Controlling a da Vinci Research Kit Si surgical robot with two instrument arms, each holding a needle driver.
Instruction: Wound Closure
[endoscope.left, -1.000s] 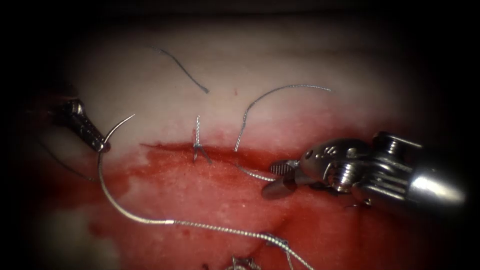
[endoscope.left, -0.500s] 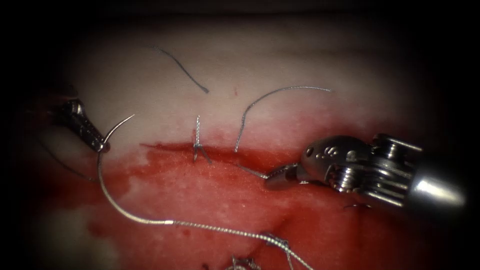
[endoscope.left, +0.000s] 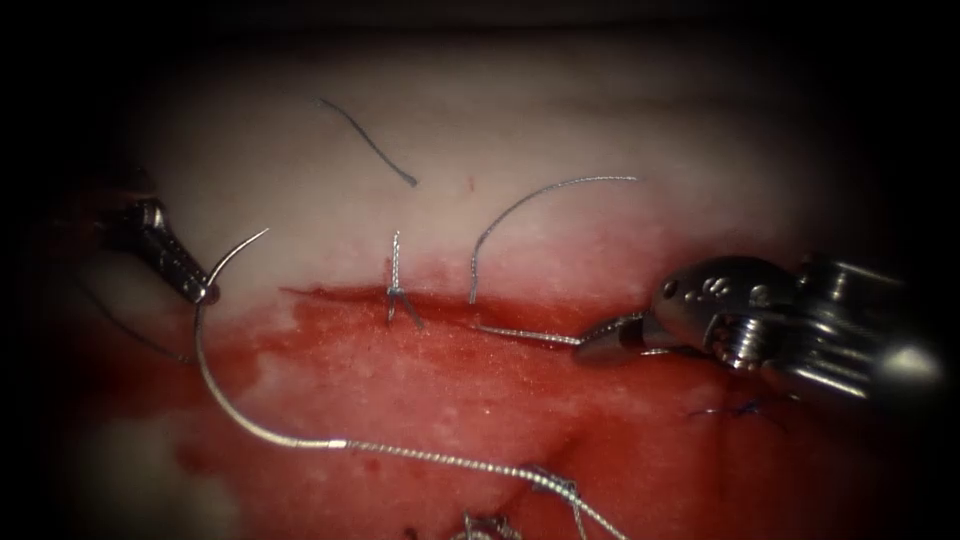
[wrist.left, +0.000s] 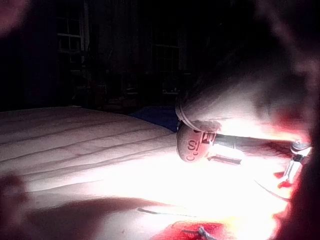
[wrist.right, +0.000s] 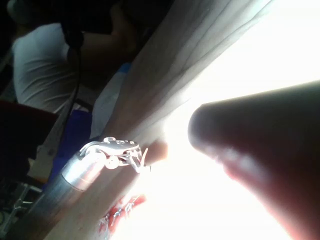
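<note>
Fingers of your left tool (endoscope.left: 205, 292) clamp the needle (endoscope.left: 215, 385) near its tip, clear of the tissue (endoscope.left: 420, 390); your right tool (endoscope.left: 598, 343) grips the thread (endoscope.left: 525, 334), drawn rightward.

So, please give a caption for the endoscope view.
Left hand holds the needle near its tip; right hand grips thread at the cut.
</note>
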